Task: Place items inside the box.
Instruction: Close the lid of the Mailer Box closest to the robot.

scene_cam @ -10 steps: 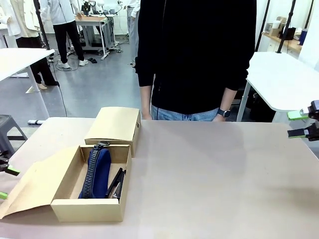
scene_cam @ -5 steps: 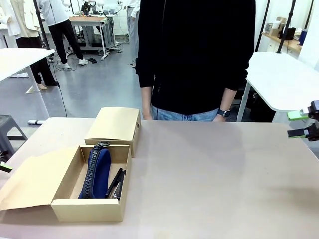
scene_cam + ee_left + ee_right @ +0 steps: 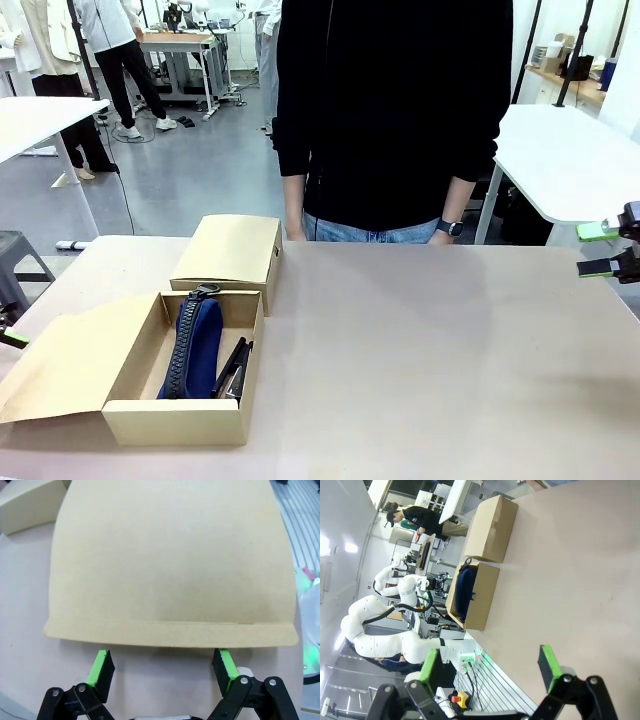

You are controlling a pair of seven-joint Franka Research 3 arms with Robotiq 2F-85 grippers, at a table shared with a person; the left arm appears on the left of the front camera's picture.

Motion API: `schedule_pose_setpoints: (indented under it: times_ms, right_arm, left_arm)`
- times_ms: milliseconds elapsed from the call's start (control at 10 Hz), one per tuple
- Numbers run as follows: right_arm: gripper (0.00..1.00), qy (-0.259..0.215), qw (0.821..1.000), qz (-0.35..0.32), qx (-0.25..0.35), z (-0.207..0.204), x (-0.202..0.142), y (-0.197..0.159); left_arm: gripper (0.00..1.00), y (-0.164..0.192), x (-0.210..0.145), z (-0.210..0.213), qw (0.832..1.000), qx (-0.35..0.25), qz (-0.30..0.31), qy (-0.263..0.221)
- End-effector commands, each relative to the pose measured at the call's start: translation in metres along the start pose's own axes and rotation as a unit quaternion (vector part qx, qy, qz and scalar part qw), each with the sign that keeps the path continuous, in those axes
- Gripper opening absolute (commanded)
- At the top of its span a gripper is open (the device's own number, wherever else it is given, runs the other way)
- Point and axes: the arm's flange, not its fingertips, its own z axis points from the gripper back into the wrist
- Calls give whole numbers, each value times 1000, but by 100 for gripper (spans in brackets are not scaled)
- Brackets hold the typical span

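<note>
box packed, flap lid (image 3: 170, 560) lay open toward the table's left edge.
you had the left gripper (image 3: 162, 666) released just off its thin, bendy free edge; right gripper (image 3: 490, 667) released too.

The pale brown bench (image 3: 420, 340) carries two cardboard boxes on its left part. The open box (image 3: 180, 415) sits near the front edge, its flap (image 3: 70, 360) folded out to the left onto the bench. The closed small box (image 3: 232, 250) sits just behind it, nearly touching.

left gripper (image 3: 162, 667) apparently withdrawn from flap (image 3: 170, 560)
</note>
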Motion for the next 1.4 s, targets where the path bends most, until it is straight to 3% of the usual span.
schedule_pose_setpoints:
  times_ms: [0, 600, 1300]
  right_arm:
    - [100, -3, 1000, -7, 6, 2, 2, 4]
    - [100, -3, 1000, -7, 6, 2, 2, 4]
    - [100, -3, 1000, -7, 6, 2, 2, 4]
  left_arm:
    - [100, -4, -27, -11, 1000, -9, -21, -7]
    - [100, 1, -13, -51, 995, -59, -44, -60]
    - [100, -3, 9, -60, 984, -60, -64, -154]
